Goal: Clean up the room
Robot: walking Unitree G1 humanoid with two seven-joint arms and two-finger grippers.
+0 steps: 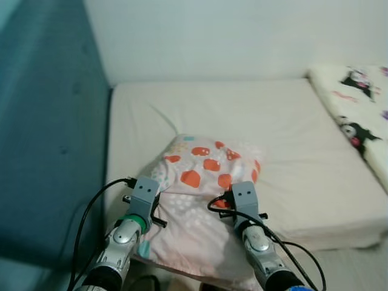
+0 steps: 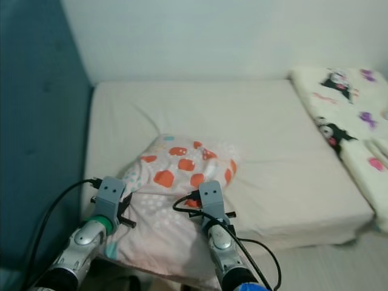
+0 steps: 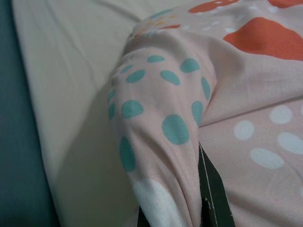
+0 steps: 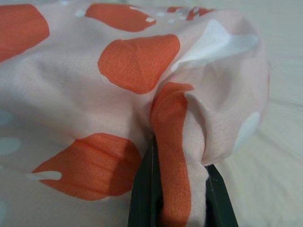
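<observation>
A pale pink pillow [image 1: 200, 182] with orange, teal and white spots lies at the near left of the bed, partly hanging over its front edge. My left gripper [image 1: 150, 193] is shut on the pillow's left corner, where teal-dotted cloth [image 3: 161, 142] is pinched between the black fingers [image 3: 215, 189]. At the right side my right gripper [image 1: 237, 195] is shut on an orange-spotted fold [image 4: 177, 142] of the same pillow, with dark fingers [image 4: 144, 189] either side of it.
The bed has a cream mattress [image 1: 285, 121] against a white wall. A teal padded headboard [image 1: 48, 133] rises on the left. A white blanket with black cartoon figures [image 1: 357, 103] lies on the right. Pale floor [image 1: 357, 267] shows beyond the bed's near corner.
</observation>
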